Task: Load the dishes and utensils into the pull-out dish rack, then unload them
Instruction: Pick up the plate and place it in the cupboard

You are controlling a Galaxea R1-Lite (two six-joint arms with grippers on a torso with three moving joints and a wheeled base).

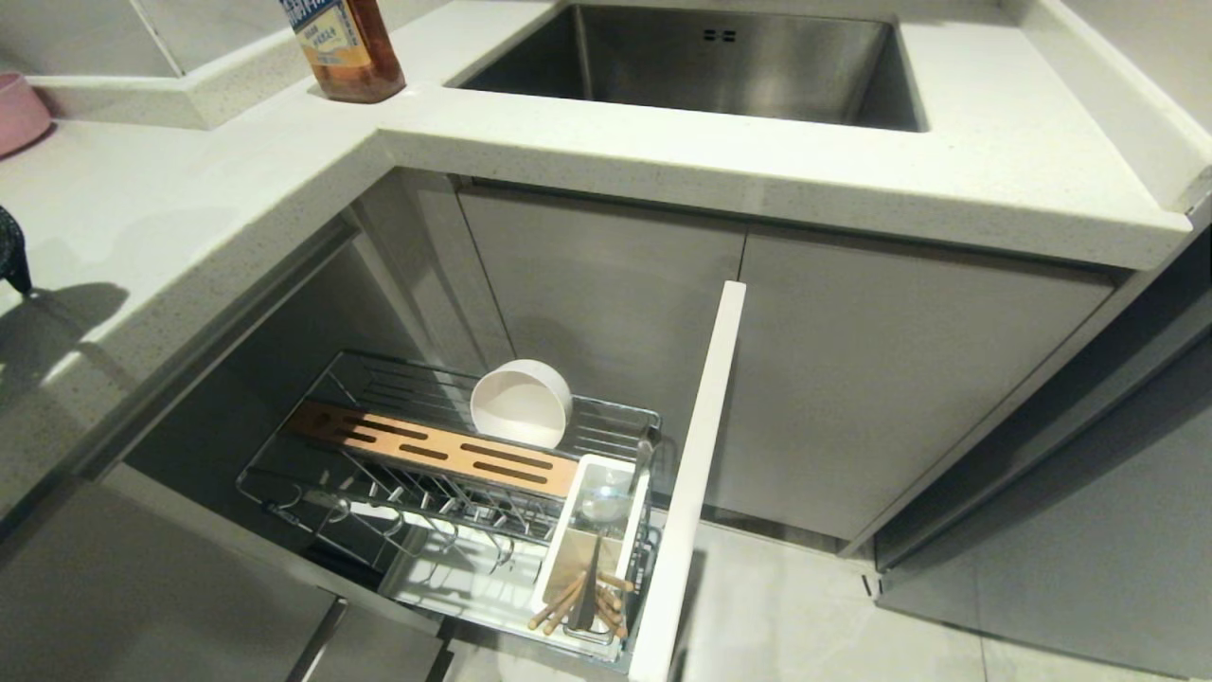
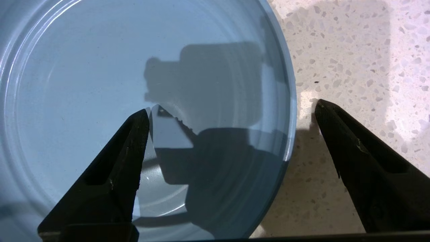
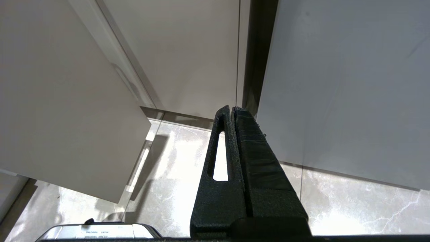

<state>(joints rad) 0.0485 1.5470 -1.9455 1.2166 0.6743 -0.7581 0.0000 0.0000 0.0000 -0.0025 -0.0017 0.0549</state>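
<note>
The light-blue plate [image 2: 100,84] lies flat on the speckled countertop [image 2: 352,50]. My left gripper [image 2: 233,106] hangs open just above it, one finger [image 2: 127,151] over the plate and the other [image 2: 352,144] over the counter, with the plate's rim between them and nothing held. In the head view the pull-out dish rack [image 1: 284,478] stands drawn out. The cream bowl [image 1: 521,403] leans on edge behind its wood-coloured strip [image 1: 436,450]. The chopsticks [image 1: 568,599] and the spoon [image 1: 604,499] sit in the white utensil holder [image 1: 549,559]. My right gripper [image 3: 232,108] is shut and empty, hanging over the floor.
The rack's tall pale front [image 1: 701,455] juts out from the cabinets. A steel sink [image 1: 720,57] is set in the counter above. An amber bottle [image 1: 346,47] stands at the counter's corner and a pink object [image 1: 17,109] at the far left.
</note>
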